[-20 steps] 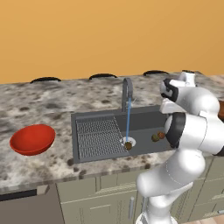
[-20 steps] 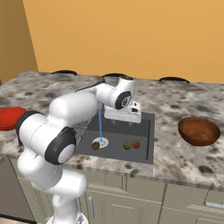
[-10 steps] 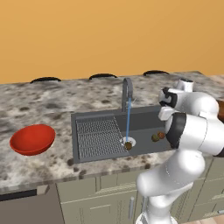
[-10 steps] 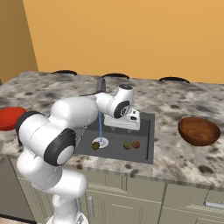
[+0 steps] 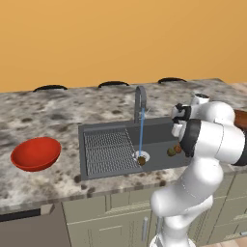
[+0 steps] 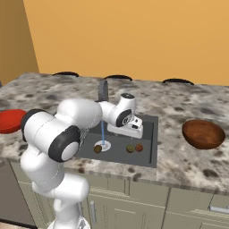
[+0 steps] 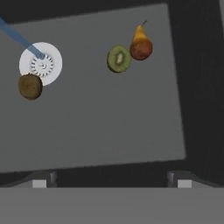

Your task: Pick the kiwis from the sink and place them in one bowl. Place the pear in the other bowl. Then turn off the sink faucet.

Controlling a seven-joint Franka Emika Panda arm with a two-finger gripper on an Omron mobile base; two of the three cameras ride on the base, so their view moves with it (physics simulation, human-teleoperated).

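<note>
On the far left of the counter (image 5: pixel 58 116) sat the bright red bowl (image 5: pixel 36 153), with nothing in it, well apart from the sink (image 5: pixel 101 129). Inside the basin, the ribbed rack (image 5: pixel 108 151) filled the left half, and next to it the faucet (image 5: pixel 140 99) ran a thin blue stream (image 5: pixel 141 131) onto the pale drain (image 7: pixel 40 64). The brown kiwi (image 7: pixel 30 86) lay touching the drain's edge. Further right on the basin floor, the green kiwi (image 7: pixel 119 59), cut face showing in the hand view, lay just beside the pear (image 7: pixel 141 45); the two looked to be touching. The pincer (image 6: pixel 132 128) hung over the right part of the basin above these fruits, its fingers spread wide and holding nothing. On the counter to the right of the sink stood the dark brown bowl (image 6: pixel 203 133), also without fruit.

By my judgement the task was at its very start: no fruit was in either bowl and the water was running, so the step in hand was the approach to a first pick. The next move called for settling over one fruit and lowering the spread fingers around it. The brown kiwi stood alone and looked the easier grasp; the green kiwi sat so close to the pear that a finger coming down between them could knock one aside.
</note>
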